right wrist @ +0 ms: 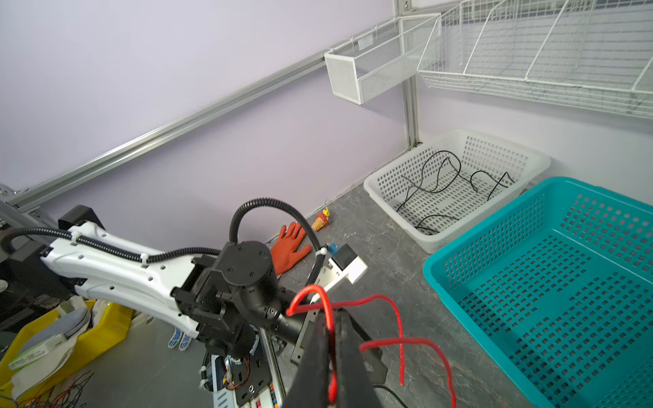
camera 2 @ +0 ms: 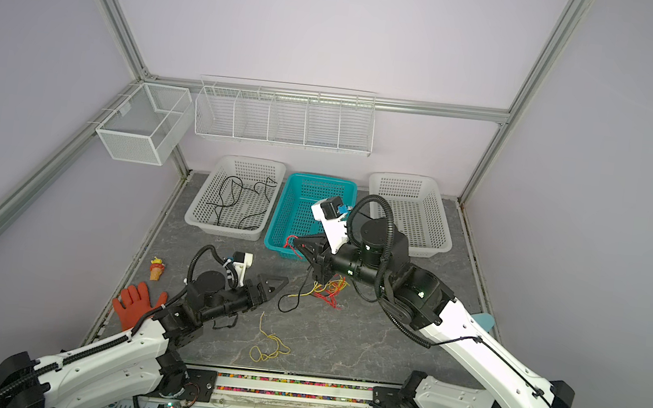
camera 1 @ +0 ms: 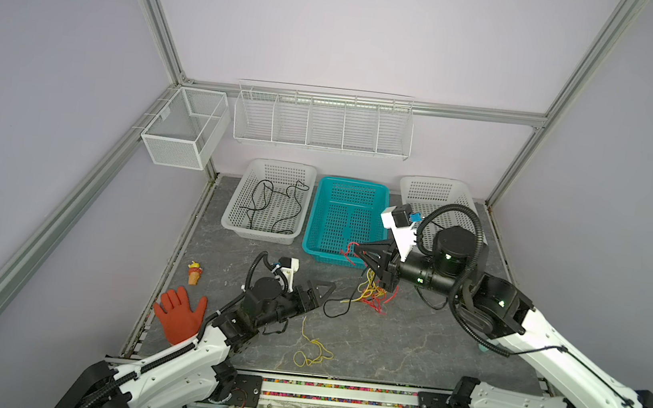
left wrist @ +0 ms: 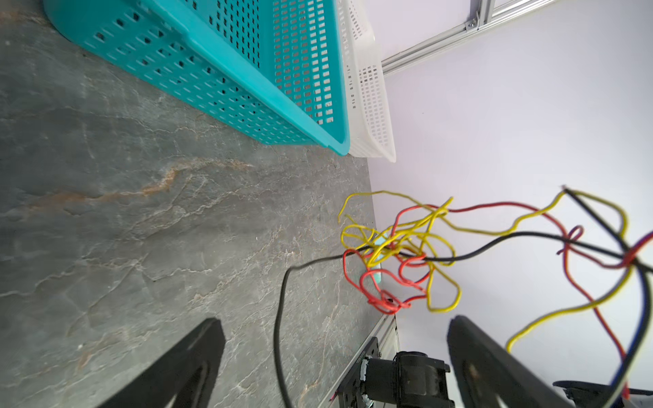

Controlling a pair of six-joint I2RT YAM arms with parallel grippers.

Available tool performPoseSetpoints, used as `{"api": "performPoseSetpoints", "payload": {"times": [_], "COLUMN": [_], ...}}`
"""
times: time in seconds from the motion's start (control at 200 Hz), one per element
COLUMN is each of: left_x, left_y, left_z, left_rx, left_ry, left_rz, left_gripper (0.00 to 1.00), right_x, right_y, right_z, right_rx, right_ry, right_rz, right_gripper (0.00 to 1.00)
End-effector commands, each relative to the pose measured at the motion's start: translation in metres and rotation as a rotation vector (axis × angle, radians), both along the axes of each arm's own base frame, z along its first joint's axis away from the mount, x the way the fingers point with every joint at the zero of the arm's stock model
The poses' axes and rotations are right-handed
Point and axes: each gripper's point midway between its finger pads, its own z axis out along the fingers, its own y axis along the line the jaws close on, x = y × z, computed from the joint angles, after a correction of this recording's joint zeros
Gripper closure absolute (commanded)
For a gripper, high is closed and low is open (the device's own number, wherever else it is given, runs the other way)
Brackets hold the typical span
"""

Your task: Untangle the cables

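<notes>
**Operator:** Where are the cables, left to right?

**Arm:** Farthest left, black cables (camera 1: 274, 207) lie in the left white basket (camera 1: 258, 233). I think there are two, but the strands overlap. A loose yellow cable (camera 1: 312, 350) lies alone on the table (camera 1: 404, 348) near the front. The tangle (camera 1: 371, 294) of red, yellow and black sits right of centre, in front of the teal basket (camera 1: 354, 183).

**Operator:** And your hands?

**Arm:** My left gripper (camera 1: 325, 290) is low over the table and rolled on its side. Its jaws are wide apart and empty, pointing right at the tangle. A black strand (camera 1: 336, 304) trails from the tangle to just ahead of them. My right gripper (camera 1: 358, 250) is raised by the teal basket's near rim, clamped on a red cable (right wrist: 385, 300). The tangle hangs from it, with its long axis running down to the table.

**Operator:** Which hand takes the black strand?

**Arm:** The left, I judge. It is nearer and already faces it.
</notes>
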Motion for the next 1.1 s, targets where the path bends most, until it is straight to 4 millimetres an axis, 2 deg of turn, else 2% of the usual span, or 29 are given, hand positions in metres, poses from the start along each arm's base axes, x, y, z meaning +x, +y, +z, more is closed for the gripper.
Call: {"api": "performPoseSetpoints", "payload": {"times": [0.0, 0.165, 0.335, 0.48, 0.57, 0.635, 0.695, 0.955, 1.095], "left_x": [-0.003, -0.015, -0.013, -0.013, -0.014, -0.016, -0.018, -0.034, -0.04], "left_y": [-0.011, -0.031, -0.037, -0.043, -0.047, -0.05, -0.052, -0.065, -0.069], "left_z": [0.019, 0.029, 0.021, 0.028, 0.03, 0.031, 0.032, 0.036, 0.021], "left_rx": [-0.086, -0.141, -0.148, -0.21, -0.229, -0.243, -0.259, -0.28, -0.222], "left_ry": [-0.065, -0.096, -0.057, -0.06, -0.056, -0.053, -0.049, -0.037, -0.003], "left_rz": [-0.011, -0.096, -0.103, -0.125, -0.14, -0.159, -0.169, -0.248, -0.269], "left_gripper": [0.0, 0.0, 0.0, 0.19, 0.25, 0.35, 0.39, 0.35, 0.28], "right_x": [0.003, 0.009, 0.007, 0.006, 0.007, 0.007, 0.008, 0.015, 0.019], "right_y": [-0.009, -0.003, -0.001, -0.001, -0.004, -0.006, -0.008, -0.012, -0.016], "right_z": [0.04, 0.03, 0.029, 0.028, 0.028, 0.028, 0.027, 0.019, 0.021], "right_rx": [0.137, 0.103, 0.115, 0.119, 0.114, 0.111, 0.106, 0.066, 0.056], "right_ry": [-0.067, -0.06, -0.061, -0.061, -0.075, -0.081, -0.083, -0.116, -0.141], "right_rz": [-0.043, -0.052, -0.036, -0.03, -0.047, -0.055, -0.06, -0.106, -0.133], "right_gripper": [0.93, 0.93, 0.93, 0.93, 0.93, 0.93, 0.93, 0.93, 0.93]}}
